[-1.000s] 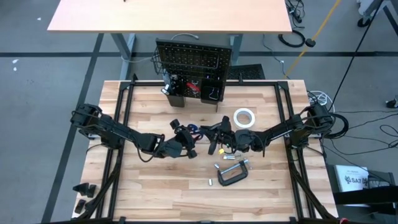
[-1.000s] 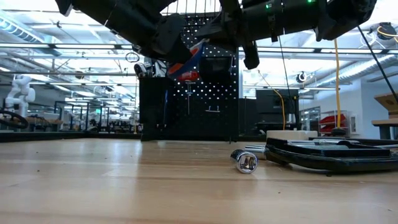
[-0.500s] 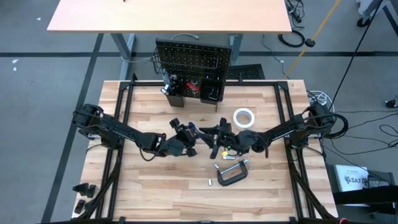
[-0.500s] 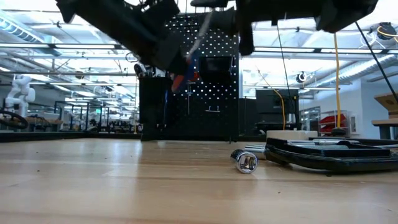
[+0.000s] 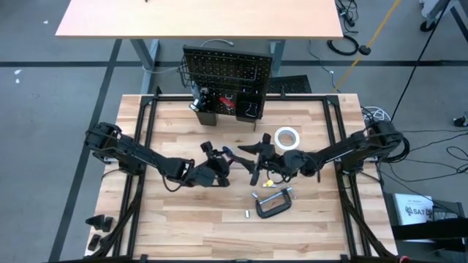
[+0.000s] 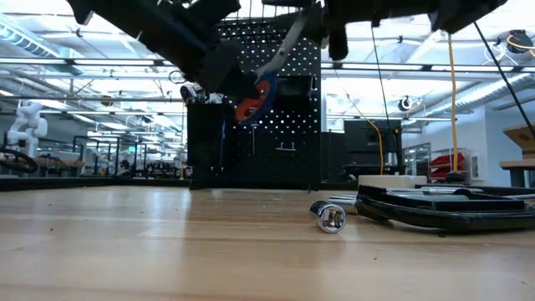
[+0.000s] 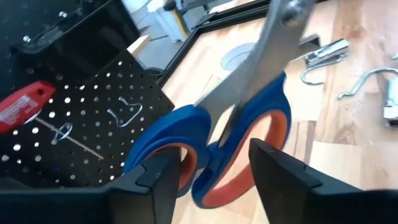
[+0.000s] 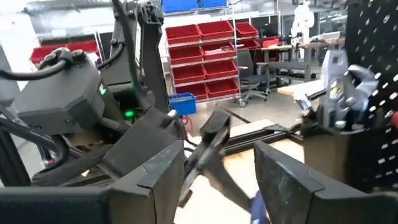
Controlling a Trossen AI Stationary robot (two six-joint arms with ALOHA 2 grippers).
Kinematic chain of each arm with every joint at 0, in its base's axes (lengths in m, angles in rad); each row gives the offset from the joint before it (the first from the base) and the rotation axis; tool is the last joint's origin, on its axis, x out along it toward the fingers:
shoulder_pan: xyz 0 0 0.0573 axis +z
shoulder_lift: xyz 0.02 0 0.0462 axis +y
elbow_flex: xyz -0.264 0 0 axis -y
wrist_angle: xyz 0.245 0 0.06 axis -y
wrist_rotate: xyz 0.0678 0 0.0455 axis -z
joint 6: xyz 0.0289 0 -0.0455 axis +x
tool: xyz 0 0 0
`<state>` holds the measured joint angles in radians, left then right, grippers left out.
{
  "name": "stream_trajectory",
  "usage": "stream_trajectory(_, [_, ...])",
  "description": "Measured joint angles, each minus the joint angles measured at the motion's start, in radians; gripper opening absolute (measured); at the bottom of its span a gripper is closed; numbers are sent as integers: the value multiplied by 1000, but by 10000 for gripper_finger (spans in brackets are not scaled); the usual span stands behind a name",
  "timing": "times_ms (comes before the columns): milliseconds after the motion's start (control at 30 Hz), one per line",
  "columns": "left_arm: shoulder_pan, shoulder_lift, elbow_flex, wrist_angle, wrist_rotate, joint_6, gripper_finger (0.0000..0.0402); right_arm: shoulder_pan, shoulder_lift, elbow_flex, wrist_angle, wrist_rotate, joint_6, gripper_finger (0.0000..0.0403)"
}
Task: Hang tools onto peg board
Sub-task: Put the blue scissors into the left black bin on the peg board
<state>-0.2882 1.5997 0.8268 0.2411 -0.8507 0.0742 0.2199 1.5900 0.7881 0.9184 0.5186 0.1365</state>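
Blue-and-orange-handled scissors [image 7: 236,134] hang in the air above the middle of the table [image 5: 183,219], and my left gripper [image 5: 223,164] is shut on their handles. The silver blades [image 6: 288,46] slant up toward my right gripper [image 5: 254,162]. That gripper is open, and the blades' end [image 8: 208,146] lies between its spread fingers; I cannot tell whether it touches them. The black peg board [image 5: 227,69] stands upright at the table's far edge, with bins of tools along its foot. My left gripper pinches the scissors' two handle loops [image 7: 186,162] between its fingers, one finger on the outer side of each loop. The fingers come nearly level from the table's left. The scissors are lifted clear, with the blades tilted up and away from the gripper.
A white tape roll [image 5: 287,138] lies right of centre. A black C-clamp [image 5: 274,204] and small silver pieces [image 5: 247,214] lie nearer the front edge, and a silver socket [image 6: 328,217] shows in the low view. Metal hooks [image 7: 367,81] lie on the wood.
My right gripper has opened, let go of the scissors' blades and risen a little. My left gripper has rolled in place, and the scissors have tipped with it, so the blades now slant up more steeply.
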Motion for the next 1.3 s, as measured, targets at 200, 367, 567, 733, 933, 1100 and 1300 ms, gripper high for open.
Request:
stream_trajectory(200, [-15,0,0,6,-12,21,140,-1,-127,0,-164,6,-22,185])
stream_trajectory(367, [-15,-2,2,35,-75,24,116,19,-154,-1,-198,5,6,185])
stream_trajectory(567, [-16,-2,2,66,-111,79,96,38,-154,-2,-191,1,31,185])
stream_trajectory(733, [-28,-3,2,52,-126,98,27,49,-195,-2,-207,3,-11,185])
stream_trajectory(933, [-57,-8,2,-102,-123,105,12,50,-308,-2,-471,6,30,185])
stream_trajectory(1100, [-30,-46,3,-379,170,-185,18,41,-357,-2,-646,10,102,185])
stream_trajectory(1300, [74,-60,3,-605,592,-405,51,41,-356,-3,-655,3,107,185])
